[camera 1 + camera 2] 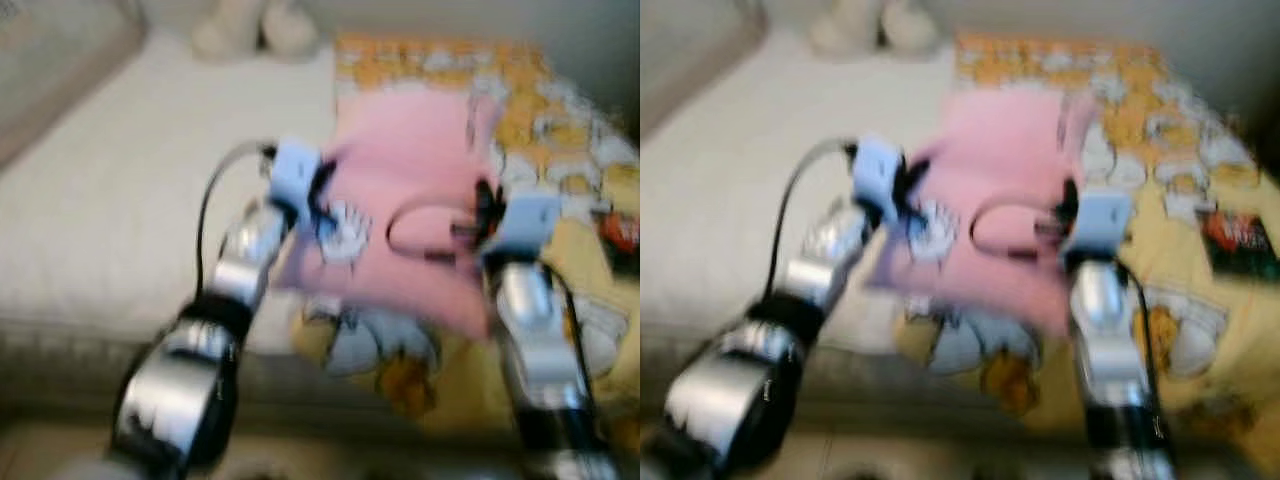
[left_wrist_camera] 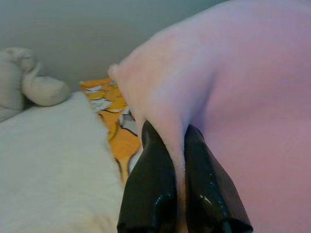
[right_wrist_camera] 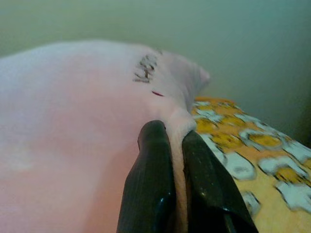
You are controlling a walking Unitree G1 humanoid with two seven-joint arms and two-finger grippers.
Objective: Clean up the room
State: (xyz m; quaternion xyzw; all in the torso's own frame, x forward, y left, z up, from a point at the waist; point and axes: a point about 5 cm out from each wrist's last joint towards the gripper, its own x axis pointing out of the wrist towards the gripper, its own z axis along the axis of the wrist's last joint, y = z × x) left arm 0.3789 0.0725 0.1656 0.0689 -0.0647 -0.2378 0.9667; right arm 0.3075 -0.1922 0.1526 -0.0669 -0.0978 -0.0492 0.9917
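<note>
A pink pillow point(image 1: 410, 190) hangs above the bed, held between both arms. My left gripper point(image 1: 322, 190) is shut on its left edge; in the left wrist view the black fingers point(image 2: 150, 189) pinch a fold of the pink fabric point(image 2: 233, 97). At the pillow's right edge my right gripper point(image 1: 483, 212) is shut as well, its fingers point(image 3: 153, 179) squeezing the seam of the pillow point(image 3: 73, 121). The head views are blurred.
Under the pillow lies a yellow and orange cartoon-print blanket point(image 1: 570, 170) on the right half of the bed. The left half is a white bedspread point(image 1: 120, 200). Pale plush toys point(image 1: 255, 25) sit at the far edge by the wall.
</note>
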